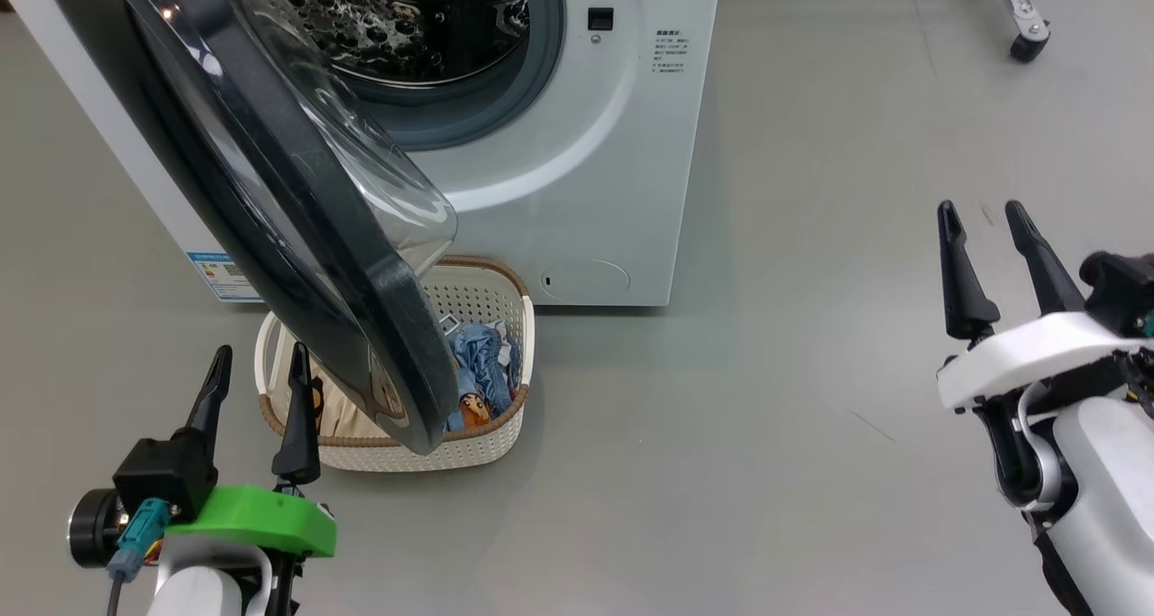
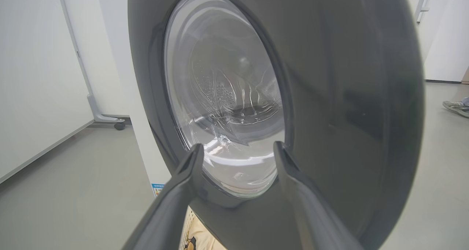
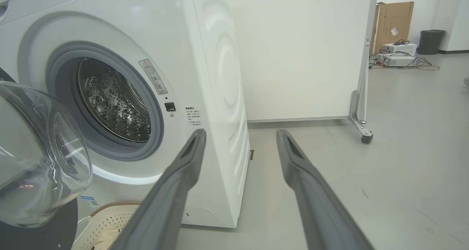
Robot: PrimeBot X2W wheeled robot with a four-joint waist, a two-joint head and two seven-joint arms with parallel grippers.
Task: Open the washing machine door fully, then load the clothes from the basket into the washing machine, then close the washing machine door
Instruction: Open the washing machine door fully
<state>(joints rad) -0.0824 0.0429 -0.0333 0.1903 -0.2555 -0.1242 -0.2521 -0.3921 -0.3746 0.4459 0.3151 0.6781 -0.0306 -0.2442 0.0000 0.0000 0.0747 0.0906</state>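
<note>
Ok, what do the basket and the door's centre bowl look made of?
Basket: likely moulded plastic, matte cream, with regular punched holes in its wall. Door bowl: clear and glossy, glass or hard plastic; it is see-through and carries bright highlights.

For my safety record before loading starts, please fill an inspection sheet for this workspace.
Surface: grey floor, smooth.
Job's things: door open, hiding part of the basket in the head view; clothes in the basket; no clothes in the drum where visible.
Clutter: box, bin and equipment, far off.
Pincers: left pincer open, facing the door; right pincer open, empty.
Cables: blue-plug cable behind the left pincer; wires by the equipment.
Surroundings: washer, wheeled partition, a person's shoe.
</note>
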